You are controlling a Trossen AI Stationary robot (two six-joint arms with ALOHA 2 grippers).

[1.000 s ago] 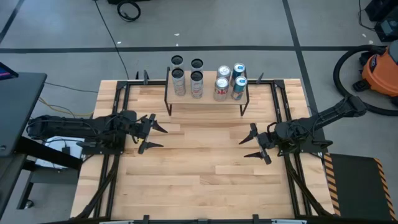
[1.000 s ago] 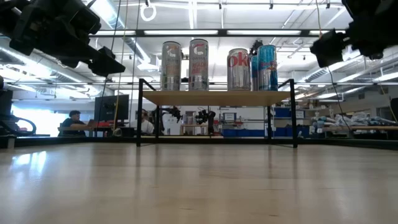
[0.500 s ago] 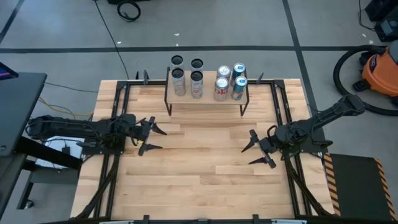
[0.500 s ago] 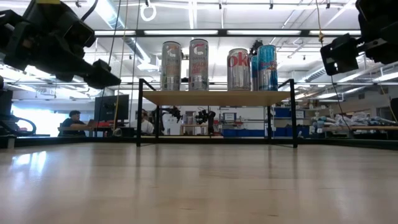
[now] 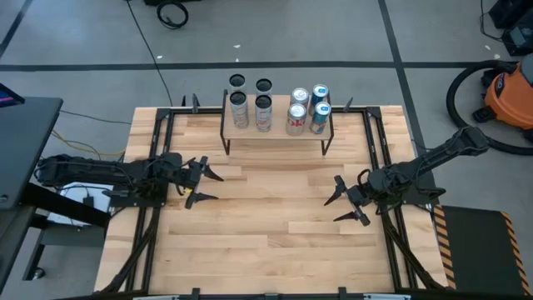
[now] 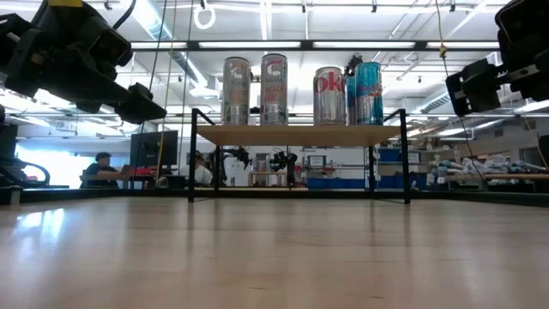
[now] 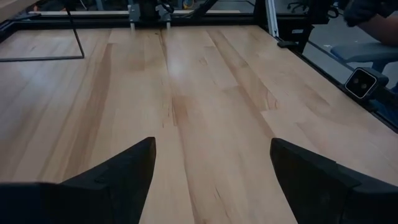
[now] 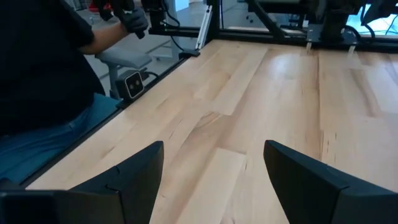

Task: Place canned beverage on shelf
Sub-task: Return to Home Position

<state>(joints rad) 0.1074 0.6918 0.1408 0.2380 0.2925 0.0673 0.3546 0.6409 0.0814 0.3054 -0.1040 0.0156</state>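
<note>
The shelf (image 5: 275, 137), a low riser with a light wooden top (image 6: 296, 135) and thin black legs, stands at the table's far edge. Several cans stand upright on it: four silver ones (image 6: 255, 90), a silver-and-red one (image 6: 328, 95) and blue ones (image 6: 367, 93). My left gripper (image 5: 208, 187) hovers open and empty above the table's left side. My right gripper (image 5: 340, 210) hovers open and empty above the table's right side. Both wrist views show only bare table between the fingers.
The wooden table (image 5: 266, 242) has a black frame rail along its edges (image 5: 379, 150). A person in dark clothes sits beyond the table's near edge in the right wrist view (image 8: 43, 81). An orange vacuum (image 5: 508, 96) stands on the floor at the right.
My right gripper has drawn back slightly toward the table's near edge, staying open. My left gripper has stayed nearly in place.
</note>
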